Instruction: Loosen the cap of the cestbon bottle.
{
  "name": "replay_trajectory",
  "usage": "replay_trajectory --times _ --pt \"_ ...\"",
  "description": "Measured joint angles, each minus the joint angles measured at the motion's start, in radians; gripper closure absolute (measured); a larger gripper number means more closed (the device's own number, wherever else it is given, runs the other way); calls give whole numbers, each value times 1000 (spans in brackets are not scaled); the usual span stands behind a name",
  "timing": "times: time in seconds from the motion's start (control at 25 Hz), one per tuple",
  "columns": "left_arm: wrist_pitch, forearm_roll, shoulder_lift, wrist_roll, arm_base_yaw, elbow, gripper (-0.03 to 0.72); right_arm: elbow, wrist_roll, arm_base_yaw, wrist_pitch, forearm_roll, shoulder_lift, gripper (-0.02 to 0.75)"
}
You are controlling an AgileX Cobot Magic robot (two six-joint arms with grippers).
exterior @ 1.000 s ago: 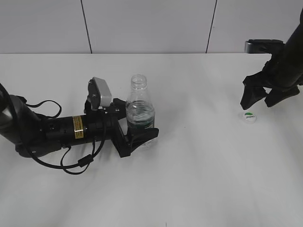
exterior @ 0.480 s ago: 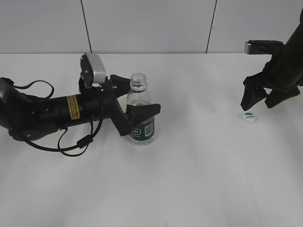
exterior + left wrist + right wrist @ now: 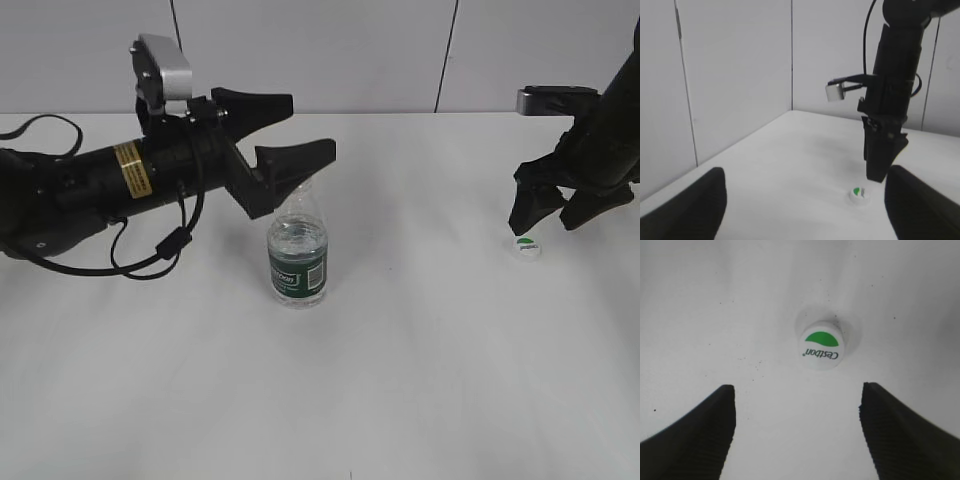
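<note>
While you count across the desk [image 3: 400,400] from the left, you find one bottle [image 3: 297,262], one cap [image 3: 524,247] and two arms, each with one pincer. Your left pincer [image 3: 290,128] hangs above the bottle with its fingers apart and empty; half a second ago those fingers sat around the bottle's shoulder, and a second ago the bottle stood upright between them. Since then the arm has risen clear, and the bottle now stands upright and free, its neck open, partly hidden behind the lower finger. Far to the right, well apart from the bottle, the cap lies on the desk, green patch up. Your right pincer [image 3: 553,209] hovers just above it, spread wide, touching nothing, unchanged from before. Nothing blocks the cap.
</note>
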Motion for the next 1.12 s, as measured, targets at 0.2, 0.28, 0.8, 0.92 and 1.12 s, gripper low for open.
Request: replay_trajectory --times 0.2,0.28,0.8,0.92,1.12 --pt "-1 -44 -88 -60 0 0 102 0 1 0 5 1 -3 152" --pt "0 -72 -132 -90 0 0 102 0 1 0 7 1 -10 152" --pt "723 -332 -479 -193 88 1 102 0 1 0 20 2 -102 152" --pt "874 -345 -520 -199 152 1 111 0 1 0 28 5 -108 152" --pt "1216 -351 -530 -219 254 -28 113 0 1 0 43 7 -116 152"
